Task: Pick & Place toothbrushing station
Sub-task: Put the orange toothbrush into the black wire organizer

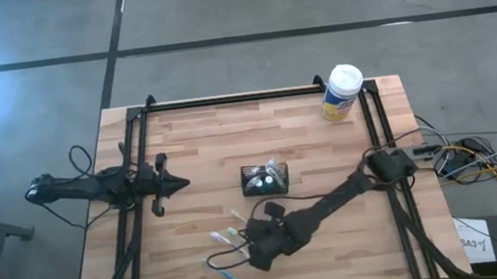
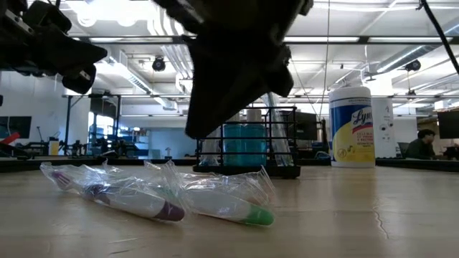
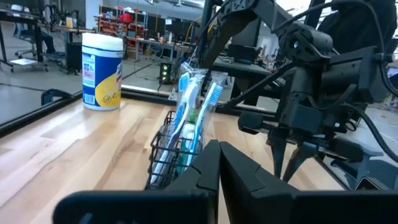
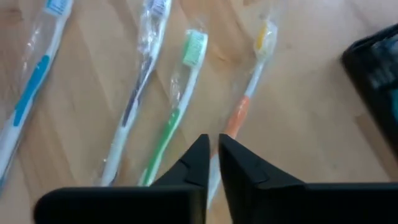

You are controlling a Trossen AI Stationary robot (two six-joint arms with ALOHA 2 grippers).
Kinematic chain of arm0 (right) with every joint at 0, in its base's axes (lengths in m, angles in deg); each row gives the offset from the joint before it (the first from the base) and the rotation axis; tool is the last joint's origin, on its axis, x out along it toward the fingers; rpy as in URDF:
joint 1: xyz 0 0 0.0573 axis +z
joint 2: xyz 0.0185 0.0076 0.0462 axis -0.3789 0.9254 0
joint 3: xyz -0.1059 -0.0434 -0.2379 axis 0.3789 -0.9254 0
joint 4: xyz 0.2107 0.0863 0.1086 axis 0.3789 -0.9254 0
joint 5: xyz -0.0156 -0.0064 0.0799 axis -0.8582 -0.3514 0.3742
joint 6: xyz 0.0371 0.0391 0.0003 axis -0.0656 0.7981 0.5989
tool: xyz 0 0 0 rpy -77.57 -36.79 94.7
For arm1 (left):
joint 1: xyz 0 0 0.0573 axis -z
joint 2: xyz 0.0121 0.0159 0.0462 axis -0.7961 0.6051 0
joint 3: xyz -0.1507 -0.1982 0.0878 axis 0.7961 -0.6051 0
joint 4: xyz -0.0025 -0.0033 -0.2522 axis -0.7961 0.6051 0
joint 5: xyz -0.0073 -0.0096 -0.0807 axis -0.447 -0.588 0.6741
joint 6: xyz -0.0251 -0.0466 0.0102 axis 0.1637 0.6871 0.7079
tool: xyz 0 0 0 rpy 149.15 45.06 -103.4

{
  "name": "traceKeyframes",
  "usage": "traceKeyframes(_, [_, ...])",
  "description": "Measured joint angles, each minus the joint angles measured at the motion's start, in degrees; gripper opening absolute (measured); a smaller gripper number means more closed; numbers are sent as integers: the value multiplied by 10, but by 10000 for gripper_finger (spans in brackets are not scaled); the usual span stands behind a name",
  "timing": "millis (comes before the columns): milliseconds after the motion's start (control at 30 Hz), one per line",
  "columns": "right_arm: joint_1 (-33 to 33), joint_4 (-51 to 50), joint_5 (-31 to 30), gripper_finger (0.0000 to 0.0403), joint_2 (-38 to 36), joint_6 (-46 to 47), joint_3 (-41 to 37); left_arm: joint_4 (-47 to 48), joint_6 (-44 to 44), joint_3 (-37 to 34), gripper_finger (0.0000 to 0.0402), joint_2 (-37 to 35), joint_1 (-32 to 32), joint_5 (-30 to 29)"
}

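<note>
The toothbrushing station point(image 1: 264, 179), a small black slotted holder, stands on the table's middle with wrapped toothbrushes upright in it point(image 3: 193, 93). Several more wrapped toothbrushes point(image 4: 174, 118) lie flat on the wood near the front, left of the station. My right gripper point(image 4: 213, 146) hangs slanting down just above them, over the orange one point(image 4: 244, 106), its fingers a narrow slit apart and empty. In the low view it point(image 2: 197, 129) is clear of the wrappers. My left gripper point(image 1: 181, 183) waits shut and level at the table's left side, pointing at the station.
A yellow canister with a white cap point(image 1: 342, 93) stands at the far right corner. Black frame rails point(image 1: 225, 100) run along the far edge and both sides. Bare wood lies between the station and the canister.
</note>
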Motion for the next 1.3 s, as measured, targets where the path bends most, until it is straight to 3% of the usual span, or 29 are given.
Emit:
traceKeyframes(333, [-39, -4, 33, 170, 31, 60, 19, 24, 13, -2, 7, 1, 0, 2])
traceKeyframes(600, [-48, 13, 55, 205, 63, 69, 10, 32, 16, -2, 17, 1, 0, 4])
traceKeyframes(800, [-48, 12, 67, 175, 64, 65, 5, 32, 16, -2, 8, 1, 0, 4])
traceKeyframes(1100, [-47, 17, 69, 30, 62, 25, 3, 32, 18, -2, 14, 1, 0, 4])
traceKeyframes(1300, [-36, -1, 35, 17, 51, -2, 11, 32, 19, -2, 12, 1, 0, 3])
